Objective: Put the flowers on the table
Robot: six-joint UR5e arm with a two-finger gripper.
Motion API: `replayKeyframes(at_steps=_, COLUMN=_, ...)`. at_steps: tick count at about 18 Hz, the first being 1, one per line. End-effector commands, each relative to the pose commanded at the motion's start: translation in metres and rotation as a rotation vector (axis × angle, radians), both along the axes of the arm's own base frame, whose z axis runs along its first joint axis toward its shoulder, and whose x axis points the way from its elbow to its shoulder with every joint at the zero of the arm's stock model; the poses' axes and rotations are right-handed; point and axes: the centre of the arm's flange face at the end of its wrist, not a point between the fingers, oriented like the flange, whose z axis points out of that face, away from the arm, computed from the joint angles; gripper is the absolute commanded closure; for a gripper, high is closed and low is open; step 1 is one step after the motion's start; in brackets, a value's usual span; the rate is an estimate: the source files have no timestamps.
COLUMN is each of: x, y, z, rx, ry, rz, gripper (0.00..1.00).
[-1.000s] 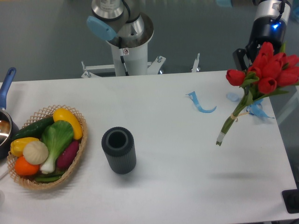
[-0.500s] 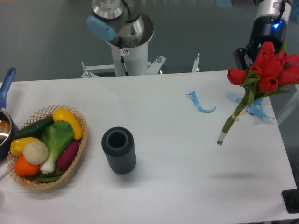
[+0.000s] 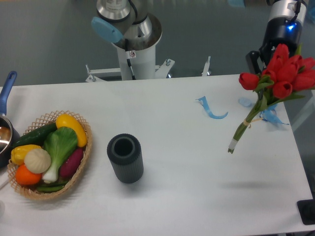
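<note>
One bunch, flowers (image 3: 282,73) | aloft over table (image 3: 187,162) | claw hidden behind blooms

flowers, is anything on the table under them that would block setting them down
Nothing solid. The flowers hang in the air over the right end of the table. Only thin blue ribbon scraps lie flat near the stems; the dark ribbed cup and vegetable basket sit far to the left.

Vegetable basket (image 3: 49,155), dark ribbed cup (image 3: 125,158), blue ribbon scrap (image 3: 211,109), perhaps a pan (image 3: 6,129).
</note>
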Motion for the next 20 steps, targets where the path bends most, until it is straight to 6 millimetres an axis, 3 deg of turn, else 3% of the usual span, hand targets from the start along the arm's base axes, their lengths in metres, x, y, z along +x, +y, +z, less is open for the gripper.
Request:
replayKeyframes(at_steps=7, x=-0.004, y=0.0, z=0.002, rx=-0.015, ry=0.012, rz=0.005, gripper=0.85)
replayKeyframes(at_steps=10, x=-0.007, y=0.0, z=-0.002, rx=-0.128, ry=0.034, rz=0.052, gripper=0.85)
replayKeyframes(at_steps=16, x=-0.002, y=0.028, z=-0.003, rx=-0.38, ry=0.1, rz=0.109, gripper=0.85)
replayKeyframes(at_steps=20, x=0.008, y=0.067, z=-0.018, rx=-0.574, ry=0.145, rz=0.118, gripper=0.85)
